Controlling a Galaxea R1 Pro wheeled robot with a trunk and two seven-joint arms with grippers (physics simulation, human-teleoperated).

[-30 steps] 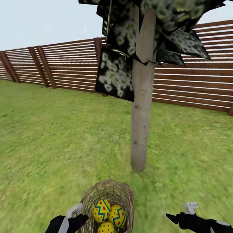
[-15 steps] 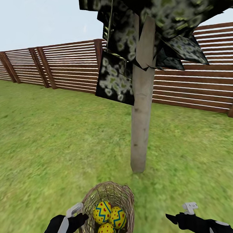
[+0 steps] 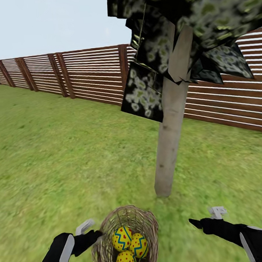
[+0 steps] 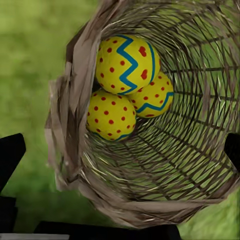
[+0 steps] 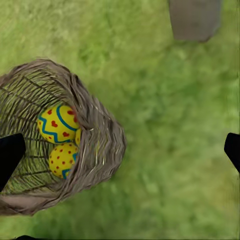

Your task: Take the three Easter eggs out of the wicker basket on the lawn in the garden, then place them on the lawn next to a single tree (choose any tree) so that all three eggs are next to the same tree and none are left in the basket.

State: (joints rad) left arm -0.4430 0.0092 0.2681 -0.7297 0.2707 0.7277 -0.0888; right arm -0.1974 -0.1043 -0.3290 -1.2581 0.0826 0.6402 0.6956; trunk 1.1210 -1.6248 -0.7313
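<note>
The wicker basket (image 3: 149,224) sits on the lawn (image 3: 50,162) just in front of the tree (image 3: 170,151), leaning a little. Three Easter eggs (image 3: 123,238) lie together inside it, yellow with blue zigzags and red dots. The left wrist view looks straight into the basket (image 4: 165,195) at the eggs (image 4: 125,65). My left gripper (image 3: 94,231) is open at the basket's left rim, and its fingers (image 4: 11,155) stand wide apart on either side of the basket. My right gripper (image 3: 206,216) is open and holds nothing, hovering over grass to the basket's right.
A brown slatted fence (image 3: 86,73) runs behind the tree. Dark leaf panels (image 3: 141,94) hang low beside the trunk. In the right wrist view the trunk's foot (image 5: 195,20) stands a short stretch of grass away from the basket (image 5: 100,145).
The whole view has shifted, so tree and basket sit slightly further right in the picture. My right gripper has risen a little. The eggs stay in the basket.
</note>
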